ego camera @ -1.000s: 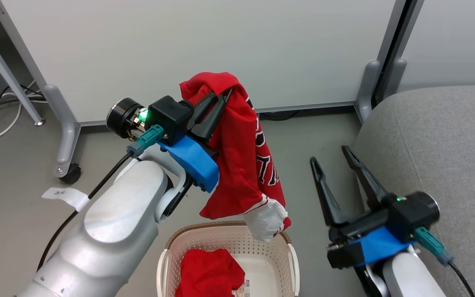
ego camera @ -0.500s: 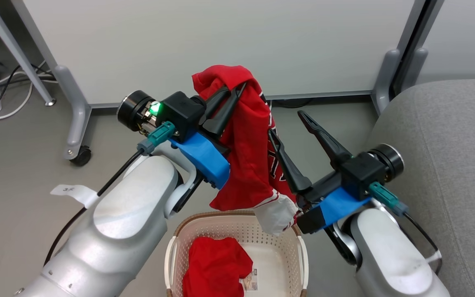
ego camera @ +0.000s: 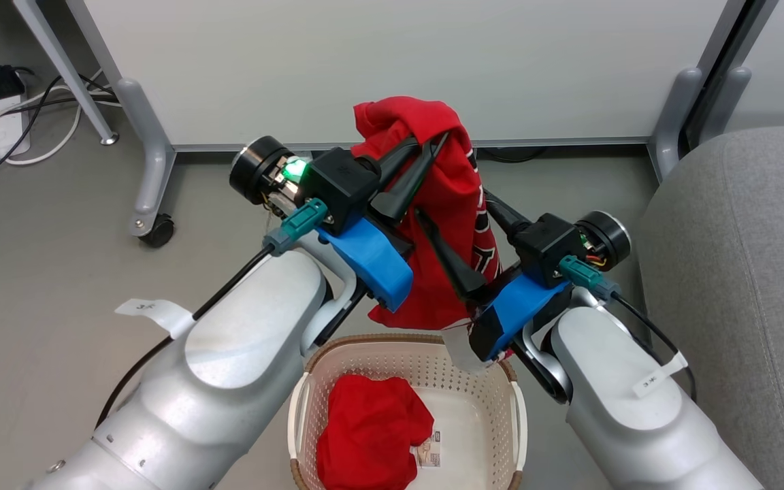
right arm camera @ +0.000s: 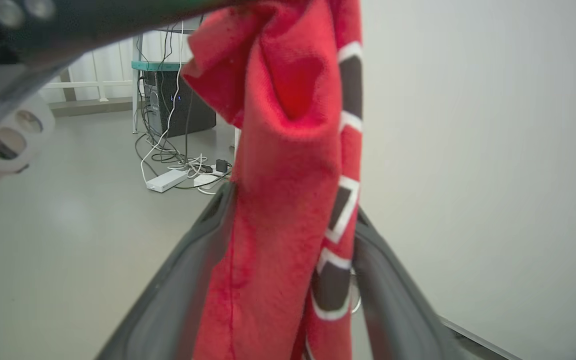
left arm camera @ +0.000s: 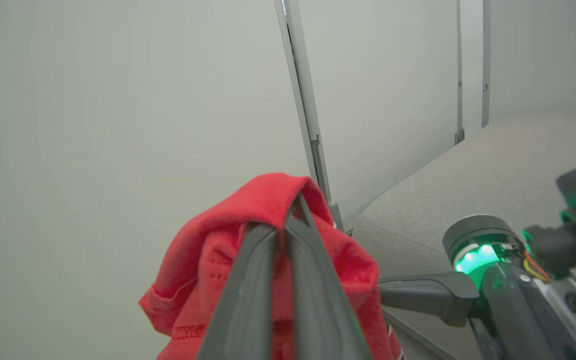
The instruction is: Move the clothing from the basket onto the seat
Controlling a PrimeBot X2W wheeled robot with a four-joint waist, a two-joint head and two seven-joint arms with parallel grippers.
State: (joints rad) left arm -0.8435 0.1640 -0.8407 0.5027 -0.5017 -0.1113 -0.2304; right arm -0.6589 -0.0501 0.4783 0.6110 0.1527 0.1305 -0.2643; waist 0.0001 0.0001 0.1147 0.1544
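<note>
Fingers [right arm camera: 178, 290] of R gripper [ego camera: 452, 204] wide apart, straddling jersey [ego camera: 453, 177] mid-length. L gripper [ego camera: 435, 139] clamped on jersey's top fold; cloth hanging, long axis vertical, lower end over basket [ego camera: 300, 415] far rim. 2nd garment [ego camera: 371, 435] bunched inside, left half. Bare floor [ego camera: 58, 272] open to left; seat [ego camera: 739, 238] edge close on right. Panel [ego camera: 399, 61] w/ leg [ego camera: 150, 150] + caster [ego camera: 158, 231] behind, power strip [ego camera: 1, 133] far left.

Hidden behind the jersey [ego camera: 422, 299], one right gripper [ego camera: 452, 204] fingertip; cut off below, the basket [ego camera: 399, 339] near rim; unreadable, its sticker [ego camera: 431, 452].
</note>
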